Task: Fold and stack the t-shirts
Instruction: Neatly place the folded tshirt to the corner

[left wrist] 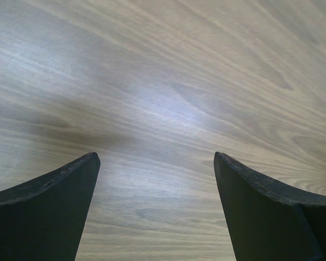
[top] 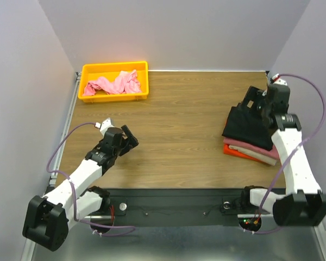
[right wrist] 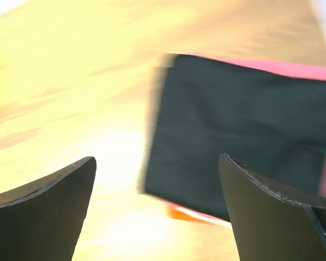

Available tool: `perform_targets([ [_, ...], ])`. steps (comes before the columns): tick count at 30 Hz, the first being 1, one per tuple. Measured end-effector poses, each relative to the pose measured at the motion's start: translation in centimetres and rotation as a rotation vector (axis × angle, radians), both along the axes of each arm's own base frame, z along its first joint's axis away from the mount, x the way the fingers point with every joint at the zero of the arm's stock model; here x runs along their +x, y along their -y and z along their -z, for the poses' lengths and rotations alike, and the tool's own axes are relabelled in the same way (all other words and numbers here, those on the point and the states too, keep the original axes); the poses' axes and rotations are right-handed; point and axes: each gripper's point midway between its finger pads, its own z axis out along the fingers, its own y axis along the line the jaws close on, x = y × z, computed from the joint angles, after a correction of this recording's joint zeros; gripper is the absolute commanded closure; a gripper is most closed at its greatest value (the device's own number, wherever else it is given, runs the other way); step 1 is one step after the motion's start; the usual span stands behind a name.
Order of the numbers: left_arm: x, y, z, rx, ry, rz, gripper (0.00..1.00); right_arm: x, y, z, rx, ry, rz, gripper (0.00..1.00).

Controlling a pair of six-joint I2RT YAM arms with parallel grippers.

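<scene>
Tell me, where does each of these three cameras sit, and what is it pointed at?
Top external: fixed above and behind the arms, looking down on the table; both arms show, with the yellow bin far left.
Left wrist: on the left arm, looking down at bare wood; the left end effector shows at the bottom edge, open.
Right wrist: on the right arm, blurred, looking at the black t-shirt; the right end effector is open.
Shared: top and right wrist views both show the folded black t-shirt.

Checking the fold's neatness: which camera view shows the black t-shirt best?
Top external: the black t-shirt is sharp but partly hidden by the right gripper. The right wrist view shows it close but blurred and cut off; the left wrist view shows only the table.
</scene>
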Motion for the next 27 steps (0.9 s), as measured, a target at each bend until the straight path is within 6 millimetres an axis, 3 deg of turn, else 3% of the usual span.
perform_targets([
  [3, 0.4, 0.4, -1.4, -0.026, 0.031, 0.004, 0.02, -1.1, -4.2, -0.5, 0.145, 0.137, -0.175, 0.0],
  [9, 1.1, 0.3, -4.7, -0.027, 0.058, -0.018, 0.02, -3.4, -8.5, 3.9, 0.333, 0.128, -0.327, 0.0],
  [13, 1.3, -0.4, -8.3, -0.035, 0.129, -0.054, 0.01, -4.2, -9.3, 4.1, 0.379, 0.153, -0.346, 0.0],
  [18, 0.3, -3.2, -15.6, -0.042, 0.293, -0.163, 0.01, -4.6, -9.3, 1.5, 0.363, 0.269, -0.361, 0.0],
  [20, 0.1, -4.1, -17.5, -0.045, 0.34, -0.201, 0.01, -4.5, -9.2, 0.6, 0.353, 0.305, -0.362, 0.0],
  [23, -0.3, -5.1, -18.6, -0.042, 0.375, -0.242, 0.02, -4.4, -9.1, 0.4, 0.346, 0.318, -0.358, 0.0],
  [27, -0.4, -5.5, -17.9, -0.013, 0.35, -0.258, 0.01, -4.5, -8.8, 1.3, 0.34, 0.306, -0.339, 0.0],
])
